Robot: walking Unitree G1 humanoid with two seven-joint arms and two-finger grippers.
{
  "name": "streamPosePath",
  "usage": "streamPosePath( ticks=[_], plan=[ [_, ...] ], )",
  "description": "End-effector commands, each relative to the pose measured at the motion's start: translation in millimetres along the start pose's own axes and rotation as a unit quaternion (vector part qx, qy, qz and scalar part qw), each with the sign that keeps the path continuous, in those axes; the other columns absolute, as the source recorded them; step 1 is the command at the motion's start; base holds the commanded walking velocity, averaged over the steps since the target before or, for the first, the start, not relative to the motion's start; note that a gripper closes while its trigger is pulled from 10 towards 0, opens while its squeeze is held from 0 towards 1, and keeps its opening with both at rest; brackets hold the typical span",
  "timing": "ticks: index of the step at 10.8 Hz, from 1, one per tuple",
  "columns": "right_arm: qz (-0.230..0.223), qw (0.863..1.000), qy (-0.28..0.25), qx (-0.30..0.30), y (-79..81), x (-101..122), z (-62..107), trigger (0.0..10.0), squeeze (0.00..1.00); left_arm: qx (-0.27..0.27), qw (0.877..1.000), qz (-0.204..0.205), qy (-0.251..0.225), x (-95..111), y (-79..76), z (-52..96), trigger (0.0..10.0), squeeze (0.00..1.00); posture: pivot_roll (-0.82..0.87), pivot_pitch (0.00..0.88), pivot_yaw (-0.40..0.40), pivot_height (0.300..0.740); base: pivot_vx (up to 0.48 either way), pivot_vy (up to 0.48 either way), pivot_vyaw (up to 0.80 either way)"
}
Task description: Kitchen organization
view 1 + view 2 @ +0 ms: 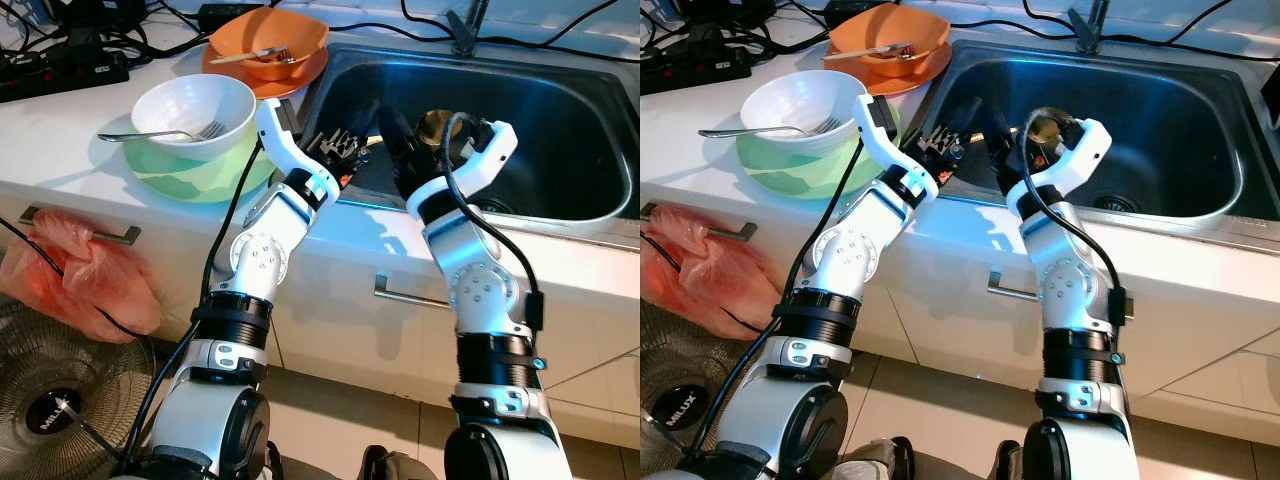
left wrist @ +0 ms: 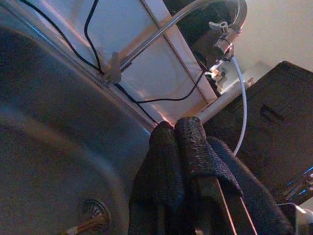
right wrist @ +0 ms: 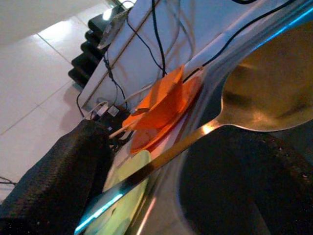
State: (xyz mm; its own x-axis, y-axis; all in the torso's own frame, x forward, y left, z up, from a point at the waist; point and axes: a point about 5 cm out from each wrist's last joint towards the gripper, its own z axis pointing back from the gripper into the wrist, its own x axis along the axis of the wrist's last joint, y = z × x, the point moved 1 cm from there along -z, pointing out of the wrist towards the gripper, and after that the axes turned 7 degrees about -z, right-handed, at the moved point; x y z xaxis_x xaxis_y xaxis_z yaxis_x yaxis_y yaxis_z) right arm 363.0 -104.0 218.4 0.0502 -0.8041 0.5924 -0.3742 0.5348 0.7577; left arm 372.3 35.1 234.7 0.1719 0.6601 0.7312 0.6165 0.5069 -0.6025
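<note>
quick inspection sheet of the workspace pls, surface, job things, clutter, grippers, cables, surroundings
surface: white counter left of a steel sink; faucet base behind the basin.
job's things: white bowl holding a fork, stacked on a green plate; orange bowl with a utensil on an orange plate; metal spoon.
clutter: nothing seen in the basin beyond the drain.
grippers: left gripper over the sink, fingers together, holding the spoon by its handle; right gripper in the sink, open, with the spoon between its fingers.
cables: black cables and a power strip along the counter's back.
surroundings: cabinet handle, red plastic bag, floor fan, tiled floor.
</note>
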Motion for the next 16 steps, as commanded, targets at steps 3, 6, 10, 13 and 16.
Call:
streamPosePath(
  ticks=[3, 6, 10, 13, 16],
  plan=[
    [0.015, 1.000, -0.012, 0.008, 5.4, 2.2, -5.9, 0.0, 0.00, -0.016, 0.997, 0.072, 0.011, -37.1, -23.4, -4.0, 0.0, 0.00, -0.01, 0.148, 0.038, 0.740, 0.000, 0.000, 0.00],
    [0.017, 1.000, -0.016, 0.008, 5.9, 3.3, -7.3, 0.0, 0.00, -0.014, 0.997, 0.073, 0.011, -37.7, -23.2, -3.7, 0.0, 0.00, -0.01, 0.147, 0.037, 0.740, 0.000, 0.000, 0.00],
    [0.011, 1.000, -0.024, 0.010, 8.5, 6.1, -11.2, 0.0, 0.00, -0.017, 0.987, 0.156, 0.019, -43.7, -24.3, -1.7, 0.0, 0.00, -0.02, 0.147, 0.037, 0.740, 0.000, 0.000, 0.00],
    [-0.068, 0.997, -0.018, 0.026, 14.1, 6.3, -15.1, 0.0, 0.00, -0.031, 0.980, 0.194, 0.025, -46.3, -26.4, -0.2, 0.0, 0.00, -0.02, 0.148, 0.035, 0.740, 0.000, 0.000, 0.00],
    [-0.116, 0.992, 0.005, 0.049, 21.0, -1.1, -16.0, 0.0, 0.00, -0.057, 0.974, 0.216, 0.045, -50.5, -32.3, 2.3, 0.0, 0.00, -0.02, 0.146, 0.033, 0.740, 0.000, 0.000, 0.00]
  ],
)
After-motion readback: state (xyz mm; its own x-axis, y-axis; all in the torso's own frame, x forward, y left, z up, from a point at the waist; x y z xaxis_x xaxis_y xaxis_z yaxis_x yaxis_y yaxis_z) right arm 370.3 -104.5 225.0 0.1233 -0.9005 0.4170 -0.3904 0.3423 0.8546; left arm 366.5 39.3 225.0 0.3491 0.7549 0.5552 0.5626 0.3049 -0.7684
